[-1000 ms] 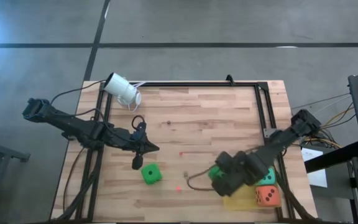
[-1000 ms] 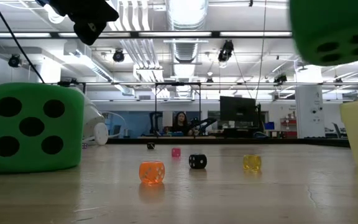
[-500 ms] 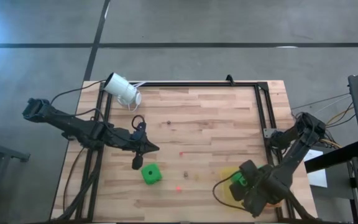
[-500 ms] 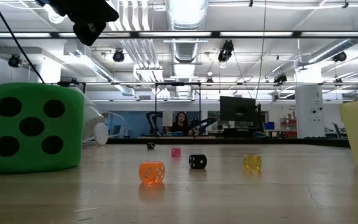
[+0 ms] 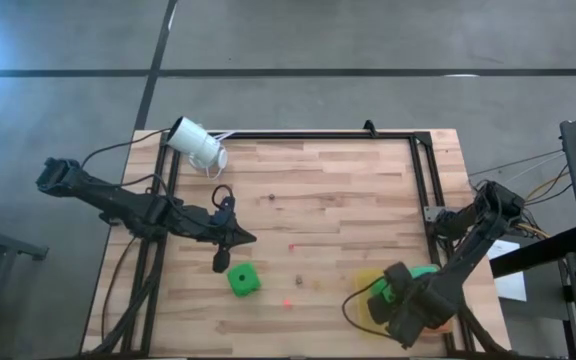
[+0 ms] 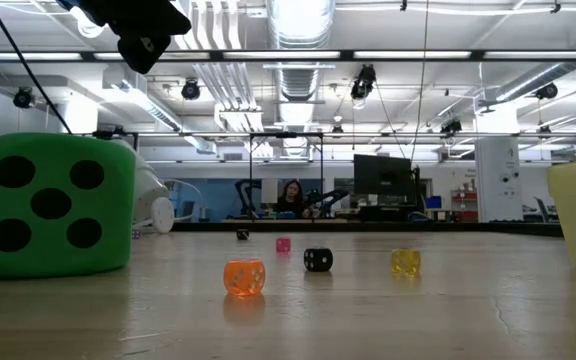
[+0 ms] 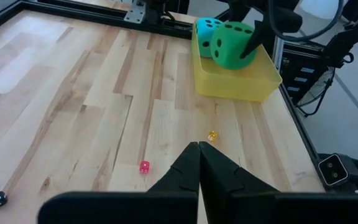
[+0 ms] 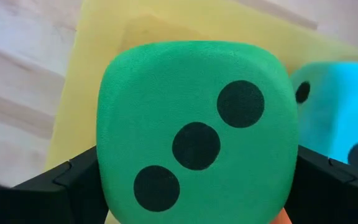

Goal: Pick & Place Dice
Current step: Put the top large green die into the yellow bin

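Since a second ago, the right claw (image 5: 396, 297) has carried a green die (image 8: 194, 134) a short way over to the yellow tray (image 7: 238, 84) at the tabletop's (image 5: 318, 190) right front corner. It grips the die between its fingers, above the tray and just beside the teal die (image 7: 205, 31). Another green die (image 5: 242, 279) sits on the wood near the left claw (image 5: 240, 238), which is clenched and holds nothing.

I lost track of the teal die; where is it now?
The teal die sits in the yellow tray at the table's right front corner, beside the green die held in the right claw.
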